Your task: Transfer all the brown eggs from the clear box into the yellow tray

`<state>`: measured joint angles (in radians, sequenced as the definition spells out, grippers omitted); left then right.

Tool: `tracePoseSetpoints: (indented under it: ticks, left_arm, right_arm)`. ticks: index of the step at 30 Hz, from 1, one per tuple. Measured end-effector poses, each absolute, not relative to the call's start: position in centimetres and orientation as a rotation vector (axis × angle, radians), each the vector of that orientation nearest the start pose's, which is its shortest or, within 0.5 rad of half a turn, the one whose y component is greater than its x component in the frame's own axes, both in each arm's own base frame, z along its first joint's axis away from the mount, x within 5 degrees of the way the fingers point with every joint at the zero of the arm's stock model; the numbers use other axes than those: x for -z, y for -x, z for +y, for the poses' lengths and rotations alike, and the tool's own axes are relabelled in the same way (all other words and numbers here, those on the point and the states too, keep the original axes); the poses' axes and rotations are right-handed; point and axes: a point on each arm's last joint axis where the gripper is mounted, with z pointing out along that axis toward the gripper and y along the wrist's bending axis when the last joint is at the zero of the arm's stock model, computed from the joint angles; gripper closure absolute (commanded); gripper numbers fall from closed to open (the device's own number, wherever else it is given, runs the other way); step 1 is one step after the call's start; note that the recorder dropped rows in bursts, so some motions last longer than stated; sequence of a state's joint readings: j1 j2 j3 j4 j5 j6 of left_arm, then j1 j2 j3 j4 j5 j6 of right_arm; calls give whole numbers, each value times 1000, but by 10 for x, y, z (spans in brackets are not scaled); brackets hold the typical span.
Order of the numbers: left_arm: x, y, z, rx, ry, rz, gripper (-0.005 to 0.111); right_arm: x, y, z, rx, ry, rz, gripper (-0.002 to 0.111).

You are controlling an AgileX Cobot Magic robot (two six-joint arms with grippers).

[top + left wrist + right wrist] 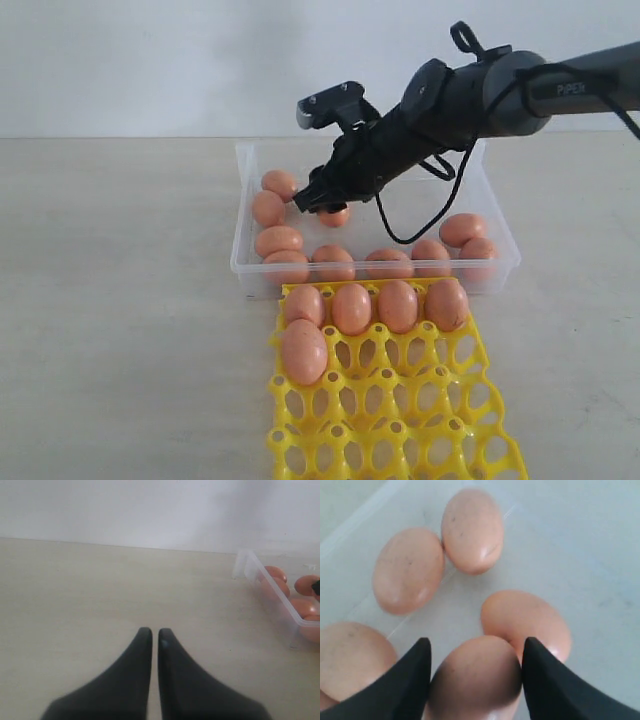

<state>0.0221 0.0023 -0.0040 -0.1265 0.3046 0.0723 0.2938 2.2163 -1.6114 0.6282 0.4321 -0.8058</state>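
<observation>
My right gripper (475,642) is down inside the clear box (243,262), shut on a brown egg (477,680) that fills the gap between both black fingers. A second egg (530,617) lies just behind it, touching it. In the exterior view the gripper (318,203) sits at the box's left middle, with an egg (334,216) showing under its tips. Several more brown eggs lie along the box's left and near walls. The yellow tray (400,420) holds several eggs, a full far row and one egg (303,352) in the second row. My left gripper (155,632) is shut over bare table.
The tray's far edge butts against the box's near wall. A black cable (420,225) loops down from the right arm over the box. In the left wrist view, the box's corner (247,565) stands off to one side of the left gripper.
</observation>
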Motion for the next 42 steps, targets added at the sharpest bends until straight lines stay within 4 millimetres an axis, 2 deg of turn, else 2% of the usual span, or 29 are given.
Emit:
tracePoseSetpoints:
  ticks: [4,9,11,13,18,22,25,30,33,36,39,42]
  left_arm:
    - [-187,-54,-2,53,36,1784,103]
    - [-187,-54,-2,53,36,1784,103]
    - [-187,-54,-2,53,36,1784,103]
    - [-187,-54,-2,53,36,1784,103]
    - [-187,-54,-2,53,36,1784,103]
    - [-187,-54,-2,53,36,1784,103]
    - [-187,-54,-2,53,36,1784,103]
    - [-187,-54,-2,53,36,1784,103]
    - [-187,-54,-2,53,36,1784,103]
    - [-187,-54,-2,53,36,1784,103]
    - [-187,-54,-2,53,36,1784,103]
    - [-187,-54,-2,53,36,1784,103]
  right_arm:
    - [-176,-445,162,-191,611,2173,109]
    - [-196,-399,166,54,463,1872,109]
    - [-196,-379,168,123,445,1777,109]
    - [-189,-366,168,154,454,1755,109]
    - [-176,-357,162,180,461,1778,109]
    - [-180,-358,161,187,448,1757,104]
    - [-186,-361,167,111,441,1826,89]
    - [-208,-381,185,-201,564,2073,59]
    - [-228,-399,191,-312,731,2129,59]
    - [-246,-420,190,-402,686,2202,60]
    - [-245,-433,187,-391,635,2327,60]
    - [-221,-450,176,-138,651,2448,60]
